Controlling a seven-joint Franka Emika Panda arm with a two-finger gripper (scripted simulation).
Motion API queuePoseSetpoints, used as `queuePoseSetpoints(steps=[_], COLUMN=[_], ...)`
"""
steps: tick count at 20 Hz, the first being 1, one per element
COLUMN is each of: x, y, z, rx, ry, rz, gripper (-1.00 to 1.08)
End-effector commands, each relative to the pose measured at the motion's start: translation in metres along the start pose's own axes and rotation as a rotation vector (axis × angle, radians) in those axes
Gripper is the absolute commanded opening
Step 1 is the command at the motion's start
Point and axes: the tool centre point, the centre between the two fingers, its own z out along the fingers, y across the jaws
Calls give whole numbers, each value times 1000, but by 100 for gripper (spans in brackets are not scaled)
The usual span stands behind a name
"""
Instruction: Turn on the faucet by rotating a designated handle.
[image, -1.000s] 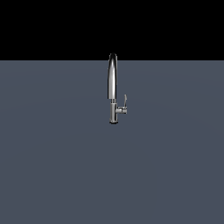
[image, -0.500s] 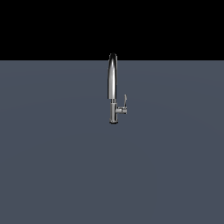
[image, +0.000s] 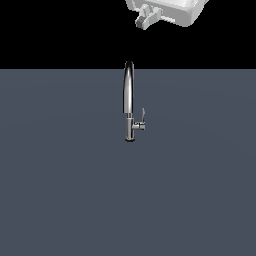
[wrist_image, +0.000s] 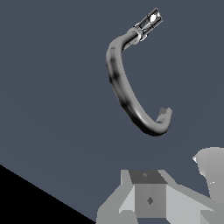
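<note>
Newly entering at the exterior view's upper edge, the pale arm's claw (image: 150, 19) hangs high above the scene, where half a second ago nothing of the arm showed. Most of it is cut off by the frame, and whether its fingers are spread or pressed together cannot be told. Well below it, the faucet (image: 129, 100) stands upright on the grey tabletop (image: 60, 190), its handle (image: 142, 120) untouched on the exterior view's right side of the base.

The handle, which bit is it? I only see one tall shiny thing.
Find the tall chrome faucet standing on the grey floor. Near its bottom, a short stub sticks out toward the exterior view's right. The handle is the little thin lever there, tiny beside the arched spout.
</note>
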Motion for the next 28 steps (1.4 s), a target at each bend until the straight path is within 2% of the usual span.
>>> queuePoseSetpoints(steps=[1,15,28], x=[17,120,215], y=[-1,4,24], z=[2,30,89], rx=[39,274,527], ry=[-38,-269,-515], rz=[39,280,544], gripper=[-100,-100,-100])
